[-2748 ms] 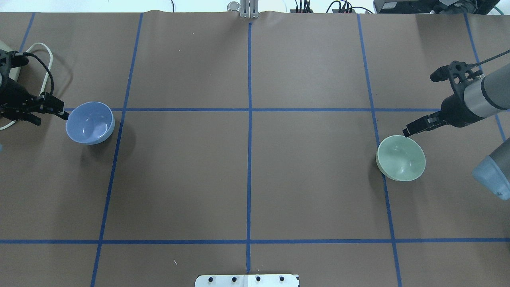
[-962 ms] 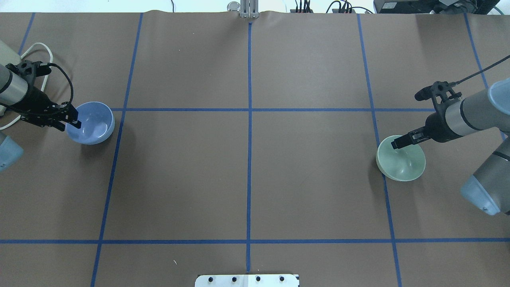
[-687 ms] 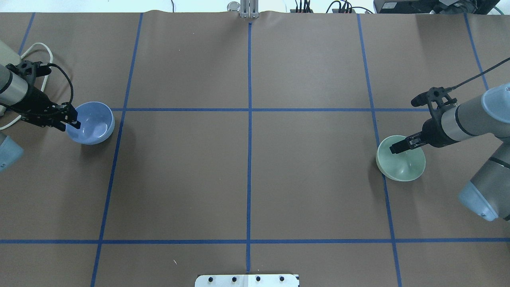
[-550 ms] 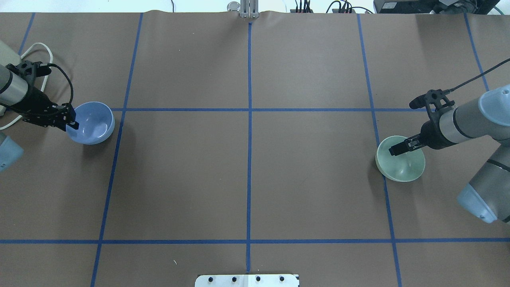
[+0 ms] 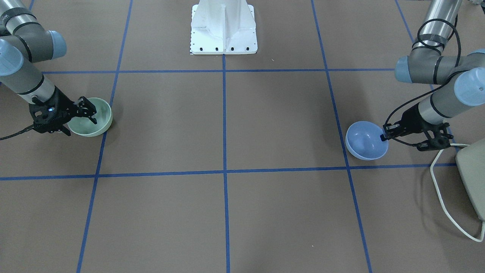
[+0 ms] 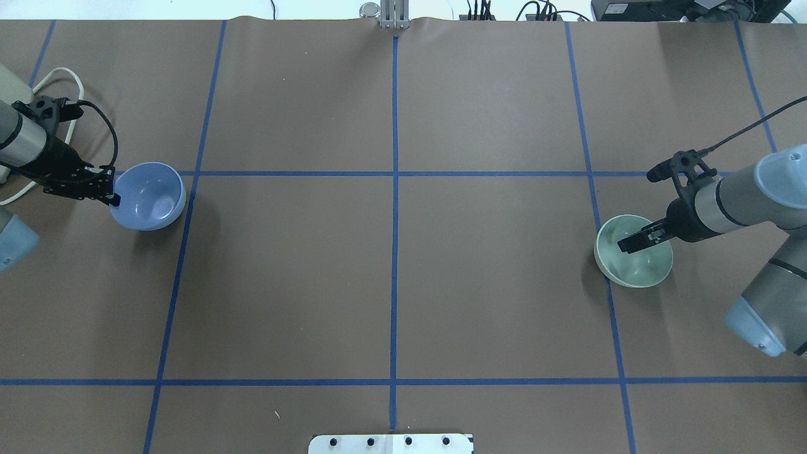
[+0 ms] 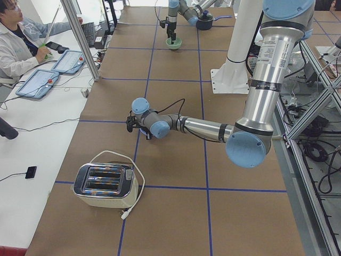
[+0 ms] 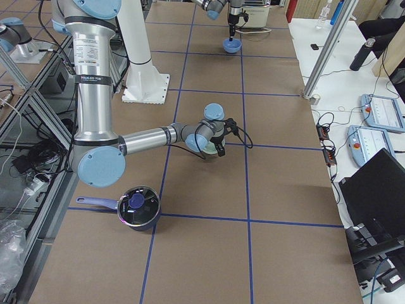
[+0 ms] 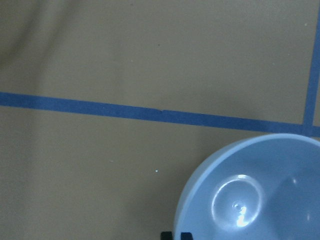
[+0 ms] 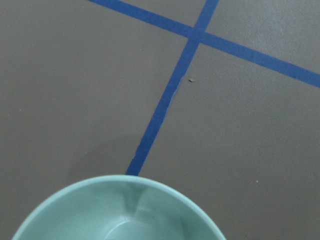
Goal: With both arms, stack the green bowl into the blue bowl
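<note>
The blue bowl (image 6: 151, 197) stands at the table's left, and also shows in the front view (image 5: 365, 141) and the left wrist view (image 9: 260, 195). My left gripper (image 6: 115, 199) (image 5: 385, 135) is shut on its outer rim. The green bowl (image 6: 637, 265) stands at the table's right, and also shows in the front view (image 5: 102, 117) and the right wrist view (image 10: 120, 210). My right gripper (image 6: 624, 244) (image 5: 94, 115) reaches over the green bowl's rim into its hollow with jaws apart. It holds nothing.
A toaster (image 7: 104, 184) with a white cable (image 5: 443, 204) sits just past the blue bowl at the table's left end. A dark lidded pot (image 8: 136, 208) stands near the right end. The white pedestal (image 5: 223, 26) is at the robot's side.
My left gripper closed on the blue bowl's rim, and the bowl has shifted slightly right. My right gripper came down from beside the green bowl into its hollow.
</note>
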`<state>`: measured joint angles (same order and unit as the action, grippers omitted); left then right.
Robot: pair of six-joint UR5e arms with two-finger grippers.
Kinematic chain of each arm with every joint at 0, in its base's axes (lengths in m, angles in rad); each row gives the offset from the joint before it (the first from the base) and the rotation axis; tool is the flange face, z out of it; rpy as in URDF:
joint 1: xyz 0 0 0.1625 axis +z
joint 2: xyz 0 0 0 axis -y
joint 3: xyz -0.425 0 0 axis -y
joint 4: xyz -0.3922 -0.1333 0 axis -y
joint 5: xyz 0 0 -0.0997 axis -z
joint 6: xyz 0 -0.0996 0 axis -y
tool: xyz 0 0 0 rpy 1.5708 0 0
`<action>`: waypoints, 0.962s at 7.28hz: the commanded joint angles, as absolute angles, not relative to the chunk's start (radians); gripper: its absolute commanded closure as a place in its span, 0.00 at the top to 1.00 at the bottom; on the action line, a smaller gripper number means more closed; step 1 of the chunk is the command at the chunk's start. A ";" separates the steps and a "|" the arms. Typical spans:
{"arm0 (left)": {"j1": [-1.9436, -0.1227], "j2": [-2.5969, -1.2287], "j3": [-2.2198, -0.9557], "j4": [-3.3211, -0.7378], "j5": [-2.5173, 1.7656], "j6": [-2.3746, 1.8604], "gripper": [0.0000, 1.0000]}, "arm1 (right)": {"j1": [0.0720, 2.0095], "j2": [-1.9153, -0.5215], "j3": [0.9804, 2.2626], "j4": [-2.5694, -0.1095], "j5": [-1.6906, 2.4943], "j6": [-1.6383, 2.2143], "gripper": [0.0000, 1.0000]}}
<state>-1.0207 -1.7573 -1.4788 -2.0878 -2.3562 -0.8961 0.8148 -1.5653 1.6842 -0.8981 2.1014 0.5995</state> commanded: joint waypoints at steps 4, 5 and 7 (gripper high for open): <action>-1.020 -1.766 -1.523 -2.083 -2.367 -0.936 0.00 | 0.830 -1.601 1.709 -0.859 2.147 0.598 0.56; -1.020 -1.767 -1.523 -2.083 -2.367 -0.940 0.00 | 0.833 -1.603 1.707 -0.859 2.151 0.598 0.47; -1.020 -1.769 -1.525 -2.083 -2.367 -0.940 0.00 | 0.831 -1.601 1.701 -0.861 2.145 0.595 0.33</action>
